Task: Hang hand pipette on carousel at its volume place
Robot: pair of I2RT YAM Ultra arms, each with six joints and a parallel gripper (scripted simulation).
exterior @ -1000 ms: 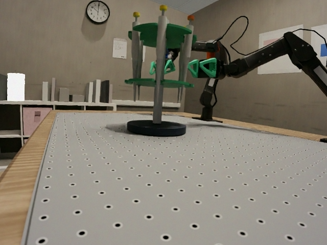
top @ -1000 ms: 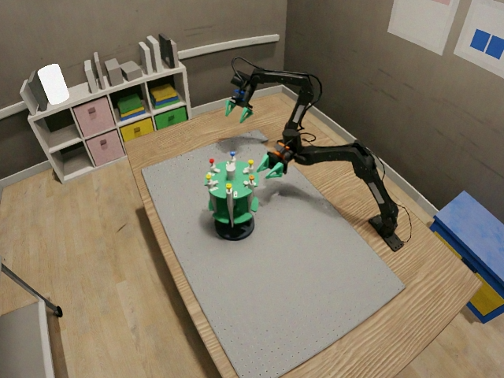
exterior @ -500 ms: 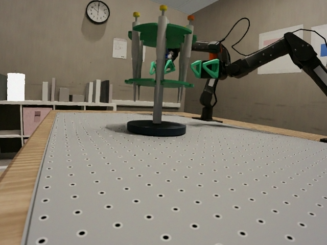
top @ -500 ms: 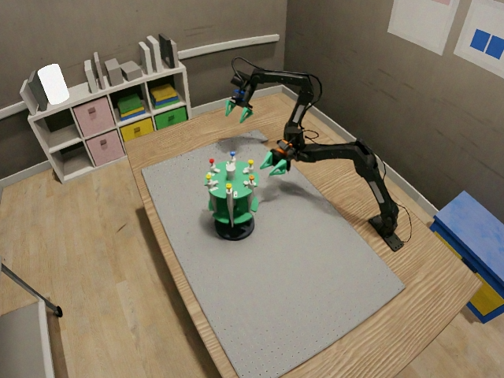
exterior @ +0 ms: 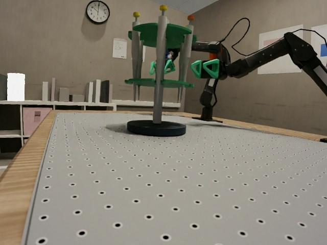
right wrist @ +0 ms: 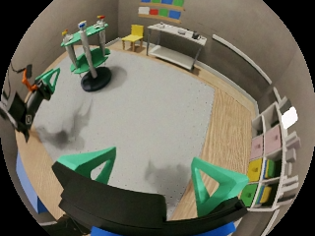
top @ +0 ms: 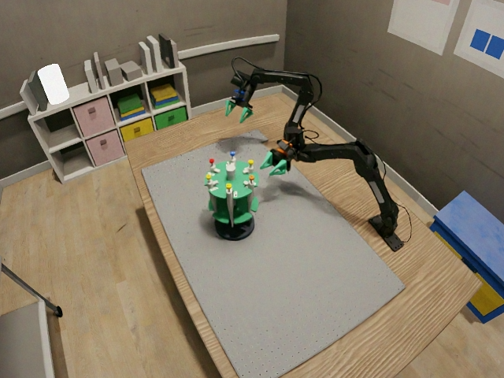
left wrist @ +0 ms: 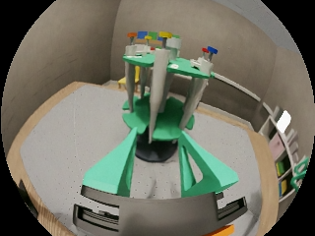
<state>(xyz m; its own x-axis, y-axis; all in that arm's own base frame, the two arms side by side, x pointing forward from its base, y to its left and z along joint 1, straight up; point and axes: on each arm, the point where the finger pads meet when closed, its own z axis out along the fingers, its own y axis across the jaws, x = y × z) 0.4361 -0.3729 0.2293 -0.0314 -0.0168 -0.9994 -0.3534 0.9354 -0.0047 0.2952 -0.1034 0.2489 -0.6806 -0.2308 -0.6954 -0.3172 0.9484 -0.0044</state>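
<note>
The green carousel (top: 233,194) stands on its dark base on the grey mat. Several grey pipettes hang from its head, with red, blue, yellow and orange push buttons. No pipette lies on the mat in any view. My left gripper (top: 273,165) hovers just right of the carousel head at head height, apart from it, with its fingers apart and nothing between them. It faces the carousel (left wrist: 157,101) in the left wrist view, fingers empty. My right gripper (top: 238,110) is open and empty, high above the table's far end. It also shows behind the carousel (exterior: 159,66) in the exterior view.
A white shelf unit (top: 105,109) with coloured bins stands on the floor beyond the table's far left corner. A blue and yellow box (top: 472,248) sits on the floor to the right. The left arm's base (top: 387,235) is bolted at the table's right edge.
</note>
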